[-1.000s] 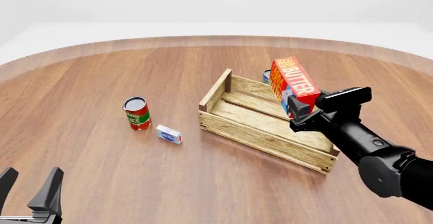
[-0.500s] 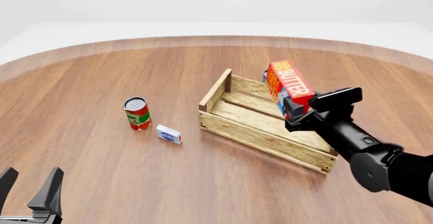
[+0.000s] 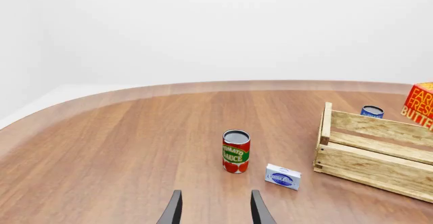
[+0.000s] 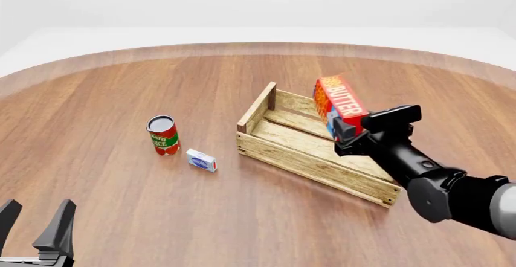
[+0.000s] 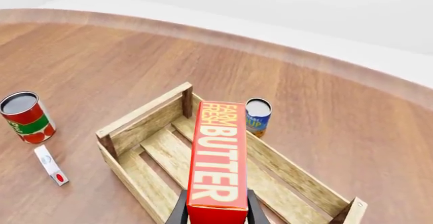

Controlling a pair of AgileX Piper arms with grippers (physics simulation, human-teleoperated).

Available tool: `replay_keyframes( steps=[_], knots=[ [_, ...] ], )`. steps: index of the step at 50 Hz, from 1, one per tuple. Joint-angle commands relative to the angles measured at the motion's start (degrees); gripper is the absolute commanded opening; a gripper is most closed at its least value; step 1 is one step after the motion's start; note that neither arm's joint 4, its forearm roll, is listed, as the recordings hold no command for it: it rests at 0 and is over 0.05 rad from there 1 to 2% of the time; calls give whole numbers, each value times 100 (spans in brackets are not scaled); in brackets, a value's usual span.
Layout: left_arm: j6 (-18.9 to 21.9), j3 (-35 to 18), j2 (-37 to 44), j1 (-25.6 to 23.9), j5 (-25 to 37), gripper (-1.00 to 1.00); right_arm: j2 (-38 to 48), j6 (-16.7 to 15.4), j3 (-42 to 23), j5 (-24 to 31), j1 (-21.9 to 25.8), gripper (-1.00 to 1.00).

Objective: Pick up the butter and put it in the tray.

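The butter (image 4: 339, 105), a red carton with an orange face lettered "BUTTER", hangs tilted above the tray (image 4: 278, 149), a light wooden slatted crate with darker corner posts. My right gripper (image 4: 348, 135) is shut on the carton's lower end. From the right wrist the butter (image 5: 218, 157) stretches over the tray (image 5: 145, 115), and its fingers (image 5: 180, 210) clamp both sides. In the left wrist view a corner of the butter (image 3: 421, 104) shows at the edge above the tray (image 3: 365, 148). My left gripper (image 4: 34, 229) stands open, low near the table's front left, holding nothing.
A red and green tomato sauce can (image 4: 163, 135) stands left of the tray, with a small white-and-blue box (image 4: 202, 160) lying beside it. A blue can (image 5: 257, 116) stands just behind the tray's far wall. The round wooden table extends all around.
The right arm has carried the butter leftward and a little lower, further over the tray's inside. The left gripper has not moved.
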Motion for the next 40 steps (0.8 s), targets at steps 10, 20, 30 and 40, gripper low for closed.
replay_keyframes(
  steps=[10,20,30,40],
  knots=[
    [0,0,0,0,0,100,310,104,-224,-142,2,-100],
    [0,0,0,0,0,100,524,92,-300,-194,17,-100],
    [0,0,0,0,0,100,847,150,-388,-315,24,-100],
    [0,0,0,0,0,100,994,152,-468,-340,-12,-100]
  ],
)
